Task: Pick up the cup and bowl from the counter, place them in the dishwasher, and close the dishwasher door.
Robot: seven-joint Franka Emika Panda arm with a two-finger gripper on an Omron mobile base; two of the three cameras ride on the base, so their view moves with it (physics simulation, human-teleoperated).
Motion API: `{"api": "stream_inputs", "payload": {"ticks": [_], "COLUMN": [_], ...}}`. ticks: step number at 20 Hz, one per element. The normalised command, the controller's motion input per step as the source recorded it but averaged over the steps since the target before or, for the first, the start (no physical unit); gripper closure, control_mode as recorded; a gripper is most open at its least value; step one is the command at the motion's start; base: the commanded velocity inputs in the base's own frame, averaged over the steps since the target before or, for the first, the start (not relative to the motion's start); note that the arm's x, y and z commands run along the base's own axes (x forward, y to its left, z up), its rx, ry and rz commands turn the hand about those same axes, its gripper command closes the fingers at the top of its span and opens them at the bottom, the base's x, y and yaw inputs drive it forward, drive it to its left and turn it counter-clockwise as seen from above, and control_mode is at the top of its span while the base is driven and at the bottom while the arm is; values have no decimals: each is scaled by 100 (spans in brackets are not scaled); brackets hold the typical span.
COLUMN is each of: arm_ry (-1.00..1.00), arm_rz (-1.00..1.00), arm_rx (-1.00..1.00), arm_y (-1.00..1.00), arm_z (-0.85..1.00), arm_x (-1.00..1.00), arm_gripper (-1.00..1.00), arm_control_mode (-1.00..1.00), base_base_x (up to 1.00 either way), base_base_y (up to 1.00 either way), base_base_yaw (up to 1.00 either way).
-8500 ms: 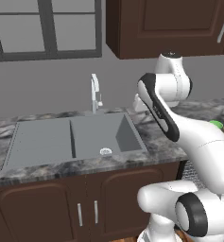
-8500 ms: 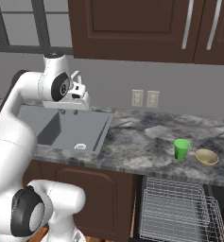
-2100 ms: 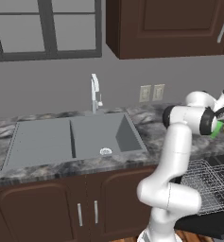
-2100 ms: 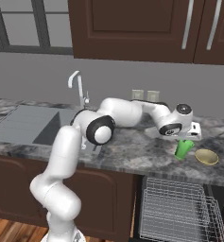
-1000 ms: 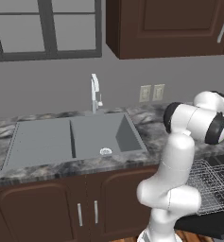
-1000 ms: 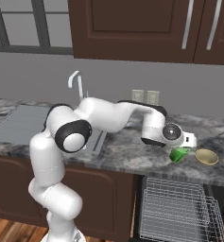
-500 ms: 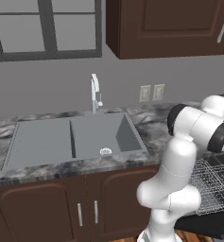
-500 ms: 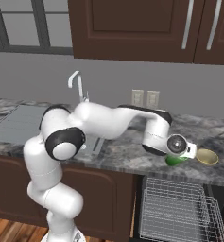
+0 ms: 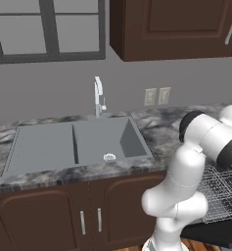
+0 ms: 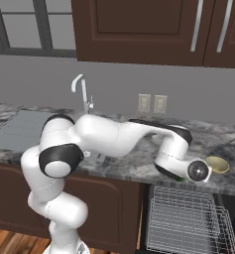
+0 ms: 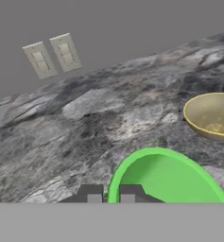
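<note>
The green cup [image 11: 166,178] looms close in the hand view, its open mouth facing the camera. My gripper [image 11: 110,194] is shut on the cup, one fingertip [image 11: 90,192] outside the left rim and the other inside it. The tan bowl [image 11: 211,116] sits on the marbled counter [image 11: 85,123] just beyond, to the right. In the right base view my wrist [image 10: 197,171] hangs at the counter's front edge, left of the bowl [image 10: 217,164], and covers the cup. The dishwasher's wire rack [image 10: 184,218] stands pulled out below, with the door [image 9: 220,231] open flat beneath it.
A double sink [image 9: 76,142] with a chrome faucet [image 9: 98,95] takes up the counter's left part. Two wall outlets [image 11: 52,55] are behind the counter. Dark brown cabinets [image 10: 139,30] hang above, and more cabinets [image 9: 63,215] stand under the sink.
The hand has swung down and to the right towards the counter's front edge, carrying the cup. The cup, visible tilted at the hand before, is now hidden behind the wrist.
</note>
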Motion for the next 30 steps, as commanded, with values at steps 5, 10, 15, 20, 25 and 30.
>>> {"api": "stream_inputs", "payload": {"ticks": [5, 10, 15, 20, 25, 30], "arm_ry": [-1, 0, 0, 0, 0, 0], "arm_rz": [0, 0, 0, 0, 0, 0], "arm_rx": [5, 6, 5, 11, 16, 19], "arm_y": [6, 3, 1, 0, 0, 0], "arm_z": [-4, -24, -40, -38, -46, -48], "arm_x": [-40, -29, -21, -22, -20, -27], "arm_gripper": [100, 100, 100, 100, 100, 100], "arm_control_mode": [-100, -100, -100, -100, -100, -100], "base_base_x": [0, 0, 0, 0, 0, 0], "base_base_y": [0, 0, 0, 0, 0, 0], "base_base_yaw": [0, 0, 0, 0, 0, 0]}}
